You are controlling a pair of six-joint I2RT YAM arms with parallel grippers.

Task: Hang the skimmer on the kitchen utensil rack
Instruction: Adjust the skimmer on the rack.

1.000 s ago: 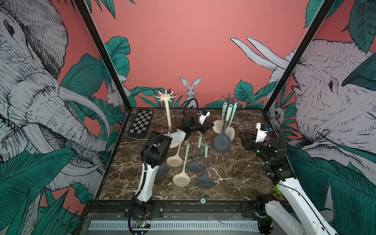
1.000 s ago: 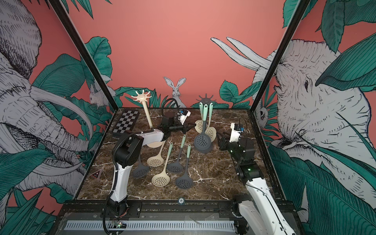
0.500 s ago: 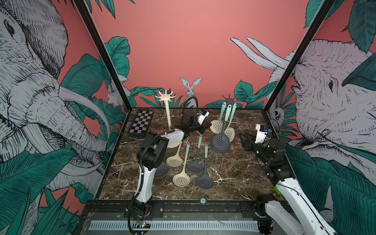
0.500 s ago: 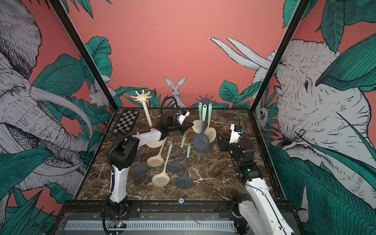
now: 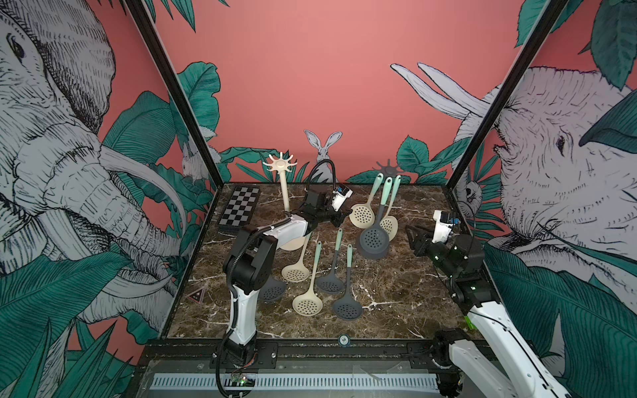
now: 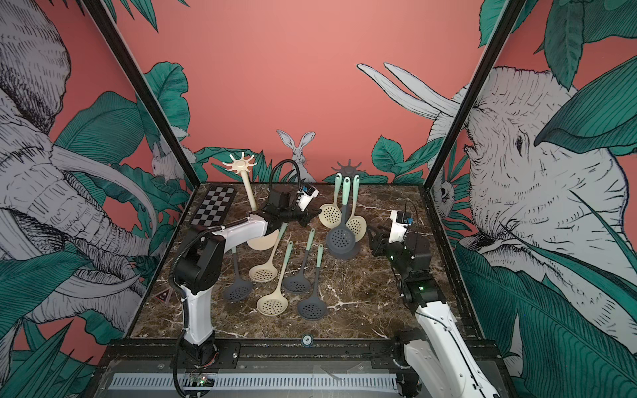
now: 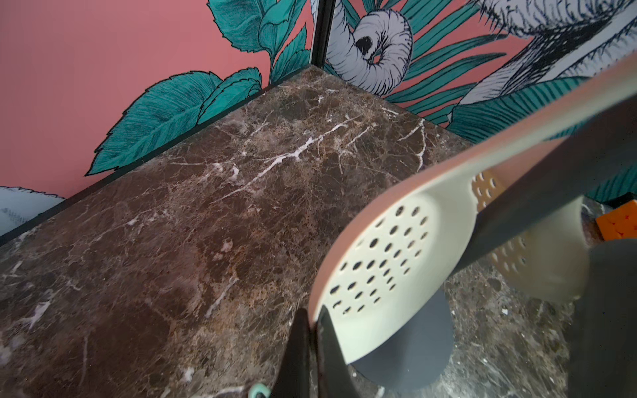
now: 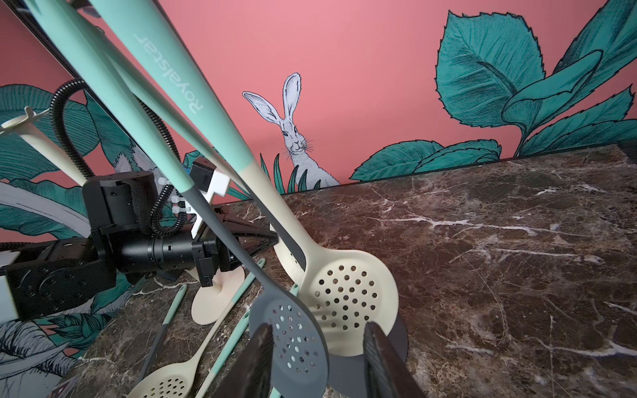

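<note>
Three skimmers hang from the dark grey utensil rack point(image 5: 388, 169) at the back: a cream skimmer point(image 5: 362, 215), a grey skimmer point(image 5: 374, 237) and another cream one point(image 5: 389, 224). My left gripper point(image 5: 341, 220) is shut, and its fingertips point(image 7: 303, 320) pinch the rim of the first cream skimmer's head point(image 7: 382, 275). My right gripper point(image 5: 410, 234) stands open to the right of the rack, holding nothing. In the right wrist view the grey skimmer's head point(image 8: 293, 337) shows between its fingers point(image 8: 262, 358). Several more skimmers point(image 5: 306, 305) lie flat on the table.
A cream utensil rack point(image 5: 279, 165) with bare hooks stands at the back left, its base point(image 5: 293, 243) partly under my left arm. A chessboard point(image 5: 239, 208) lies in the back left corner. An orange cube point(image 7: 620, 224) shows at the right edge of the left wrist view.
My left arm's elbow has sunk toward the front left while its gripper stayed at the hanging skimmers. The right arm has not moved.
</note>
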